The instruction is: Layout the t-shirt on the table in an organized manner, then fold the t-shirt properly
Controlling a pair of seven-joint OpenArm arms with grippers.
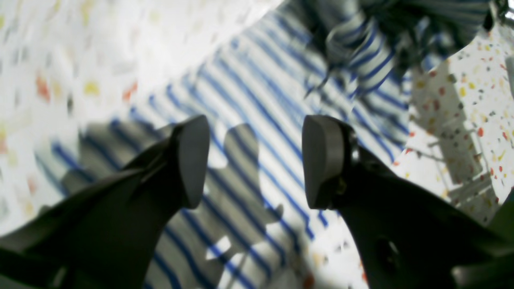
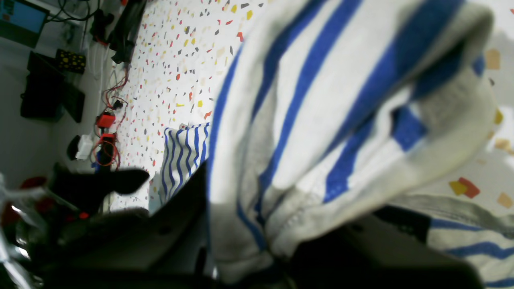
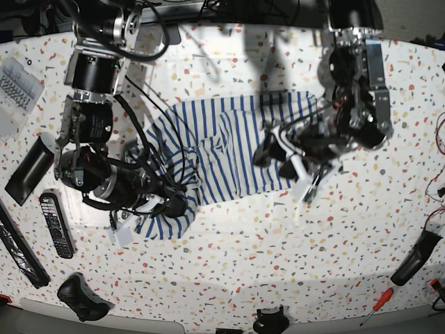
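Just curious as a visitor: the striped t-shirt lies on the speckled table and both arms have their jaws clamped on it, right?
Not both. The left gripper hovers open above the t-shirt, as the left wrist view shows. Only the right gripper is clamped on it.

Both arms are black and silver metal, built of round drum-like joints with loose black cables looped alongside. Left tool (image 1: 255, 160) has two dark grey fingers (image 1: 192, 160) ending in flat, rounded, lighter grey pads. Right tool (image 3: 174, 203) is black.
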